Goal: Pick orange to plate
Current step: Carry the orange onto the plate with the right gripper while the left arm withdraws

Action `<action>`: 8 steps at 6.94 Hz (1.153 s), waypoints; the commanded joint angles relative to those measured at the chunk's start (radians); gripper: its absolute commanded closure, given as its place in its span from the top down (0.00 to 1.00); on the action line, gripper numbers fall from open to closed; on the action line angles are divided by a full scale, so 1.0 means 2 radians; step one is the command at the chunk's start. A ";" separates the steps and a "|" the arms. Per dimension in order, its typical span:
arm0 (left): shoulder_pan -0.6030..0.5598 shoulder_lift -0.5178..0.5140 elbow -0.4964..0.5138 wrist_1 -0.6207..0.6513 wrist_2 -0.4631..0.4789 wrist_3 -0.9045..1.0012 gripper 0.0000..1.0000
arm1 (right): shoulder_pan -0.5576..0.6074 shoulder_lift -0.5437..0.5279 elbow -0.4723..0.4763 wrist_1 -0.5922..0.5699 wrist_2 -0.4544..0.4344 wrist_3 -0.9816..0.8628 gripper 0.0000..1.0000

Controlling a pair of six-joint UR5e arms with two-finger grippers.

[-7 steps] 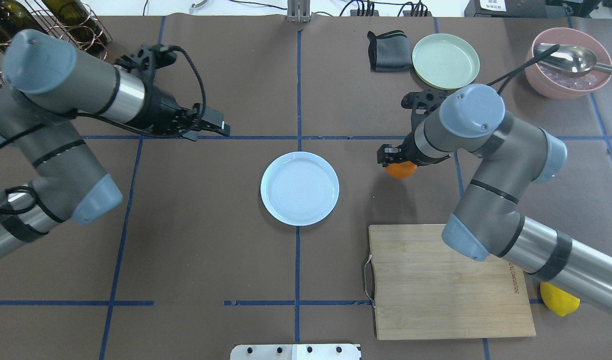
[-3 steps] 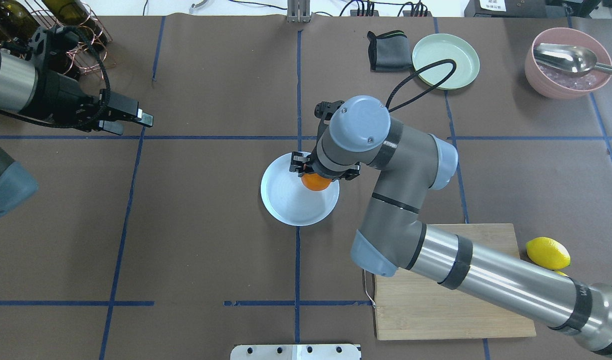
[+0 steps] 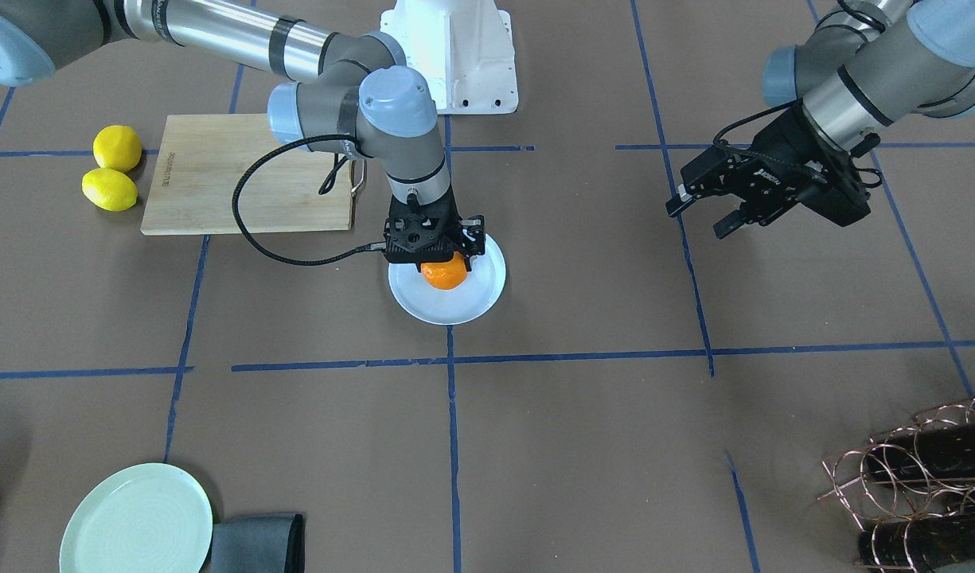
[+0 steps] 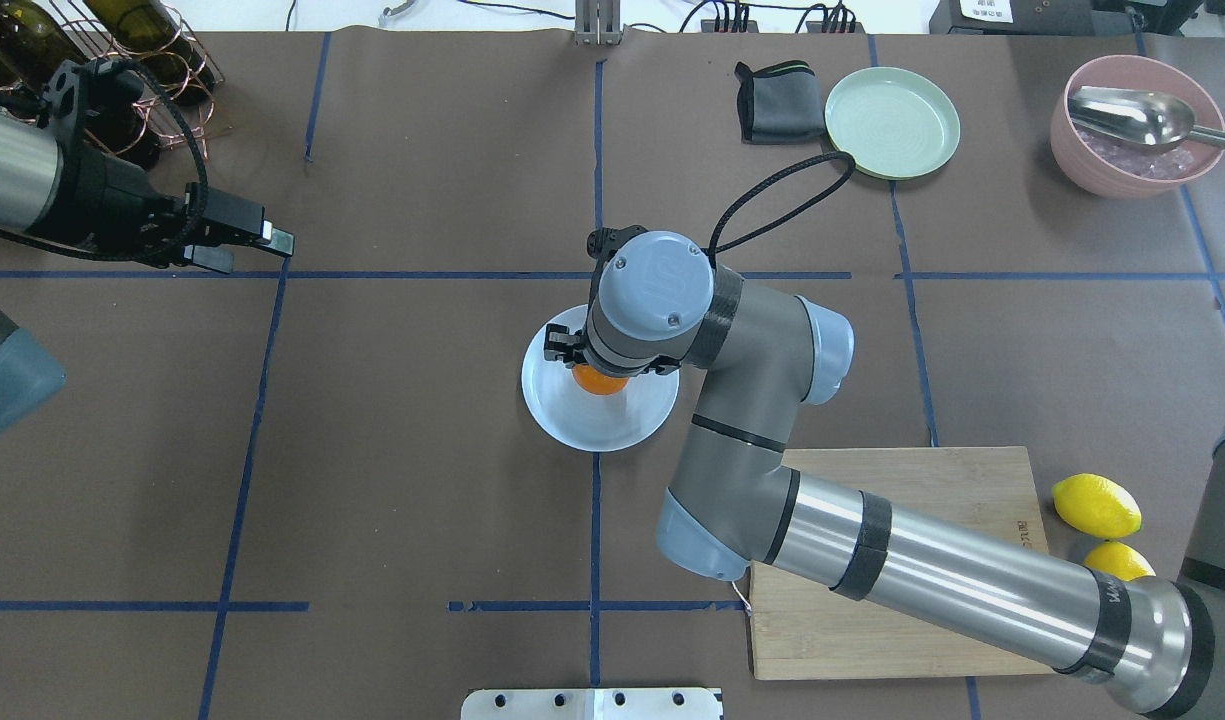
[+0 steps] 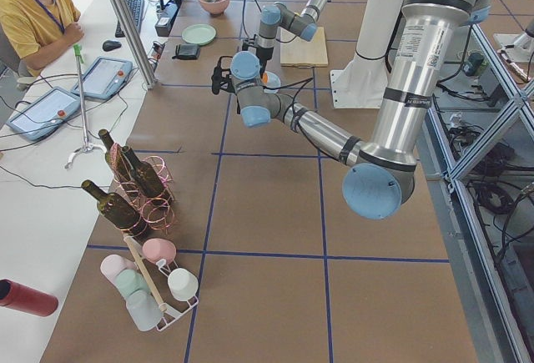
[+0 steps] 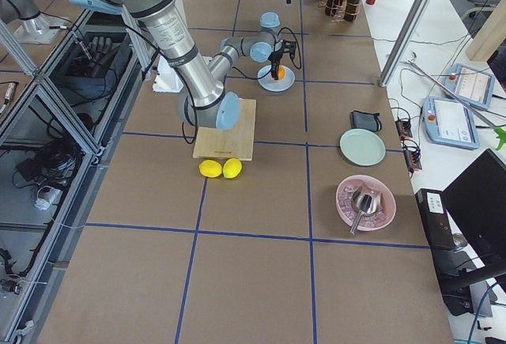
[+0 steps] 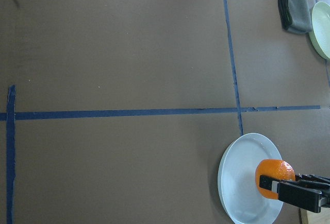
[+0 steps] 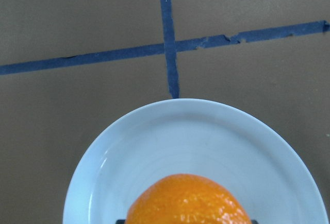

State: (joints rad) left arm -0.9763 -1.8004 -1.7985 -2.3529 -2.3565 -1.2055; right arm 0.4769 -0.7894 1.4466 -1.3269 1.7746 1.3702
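Note:
The glossy orange (image 3: 444, 275) sits low over the middle of the round pale bluish-white plate (image 3: 455, 311), close to its surface or touching it. My right gripper (image 3: 434, 253) comes straight down on it and is shut on the orange. The left wrist view shows the orange (image 7: 273, 174) with a black finger (image 7: 294, 193) across its side, above the plate (image 7: 238, 177). The right wrist view is filled by the plate (image 8: 154, 147) and the top of the orange (image 8: 190, 201). Far off at the table's left side, my left gripper (image 4: 255, 250) hangs open and holds nothing.
A wooden cutting board (image 4: 972, 480) lies under the right arm, with two yellow lemons (image 4: 1097, 506) beside it. At the back right are a pale green plate (image 4: 892, 122), a grey cloth (image 4: 772, 103) and a pink bowl (image 4: 1137, 150) with a spoon. A bottle rack (image 4: 152, 45) stands back left.
My right arm carried the orange left from beside the plate to over its middle and has come lower. The left arm drew back toward the table's left edge.

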 commanded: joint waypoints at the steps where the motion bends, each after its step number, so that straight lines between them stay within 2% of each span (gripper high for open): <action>1: 0.002 -0.002 0.001 0.000 0.001 0.000 0.95 | -0.005 0.004 -0.011 -0.001 -0.012 -0.002 0.11; 2: 0.002 -0.003 0.001 0.000 0.001 0.000 0.95 | -0.005 0.004 -0.011 -0.002 -0.013 -0.004 0.44; 3: 0.002 -0.003 0.001 0.000 0.001 0.000 0.95 | -0.005 0.004 -0.012 -0.003 -0.013 -0.005 0.88; 4: 0.002 -0.003 0.003 0.000 0.001 0.000 0.95 | -0.005 0.004 -0.011 -0.003 -0.013 -0.006 1.00; 6: 0.002 -0.003 0.003 0.000 0.001 0.000 0.95 | -0.003 0.003 0.000 -0.005 -0.011 -0.005 1.00; 7: 0.001 0.001 0.005 -0.001 0.002 0.001 0.95 | 0.019 -0.017 0.036 -0.006 0.011 -0.006 1.00; 8: -0.005 0.001 0.010 0.000 0.002 0.001 0.95 | 0.056 -0.067 0.089 -0.006 0.063 -0.009 1.00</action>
State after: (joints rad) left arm -0.9765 -1.8009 -1.7871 -2.3538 -2.3532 -1.2047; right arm 0.5183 -0.8342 1.5185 -1.3382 1.8068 1.3571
